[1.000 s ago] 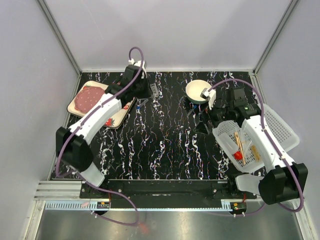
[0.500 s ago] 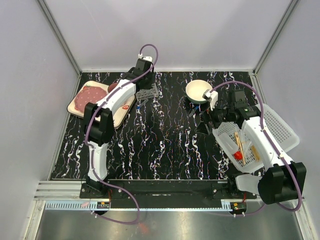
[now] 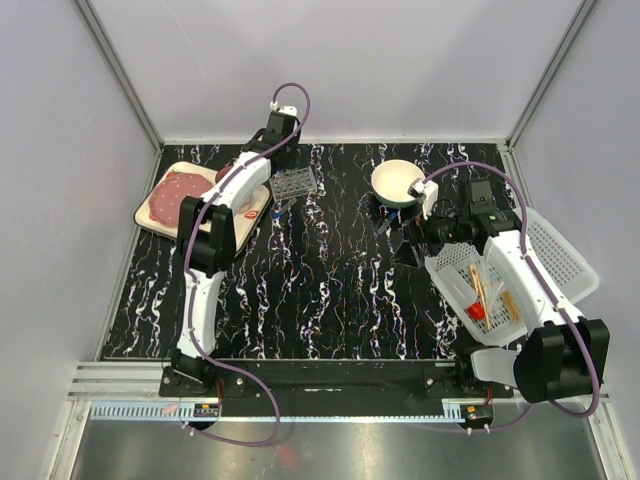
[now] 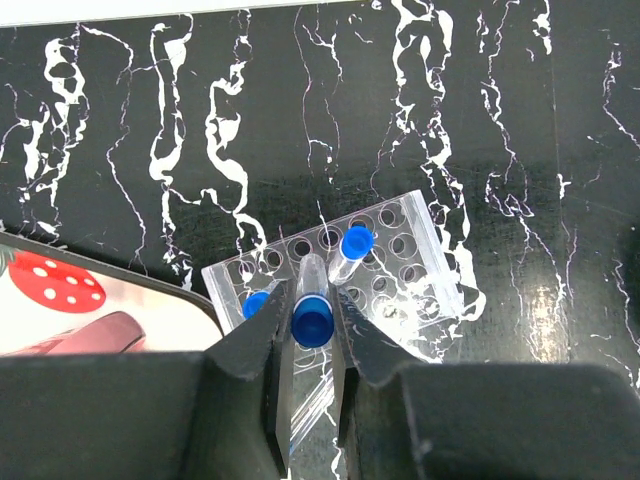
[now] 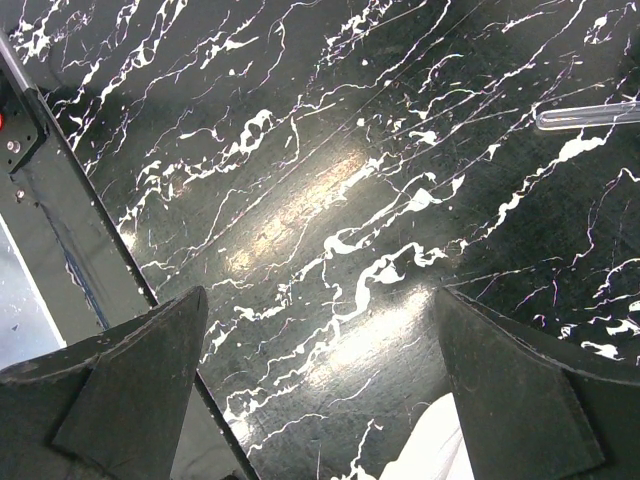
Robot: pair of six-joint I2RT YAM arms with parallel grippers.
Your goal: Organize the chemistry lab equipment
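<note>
While left tool (image 4: 308, 338) pinches blue-capped tube (image 4: 313, 290) above rack (image 4: 412, 250), perhaps clear of it, right tool (image 5: 320, 300) gapes empty.

Worktop: flat black stone-look worktop (image 3: 330, 290), streaked all over with white marble veins.
Tube: thin clear plastic tube (image 4: 312, 300), bright blue cap.
Rack: clear holed plastic rack (image 4: 415, 265), colourless.
Plate: cream rounded-square plate (image 3: 148, 214), red strawberry print with white dots.
Mug: dusky pink mug (image 3: 178, 197).
Bowl: round cream bowl (image 3: 393, 178).
Basket: white perforated plastic basket (image 3: 565, 250).
Sticks: flat tan wooden sticks (image 3: 482, 288).
Piece: small red-tipped piece (image 3: 477, 311).
</note>
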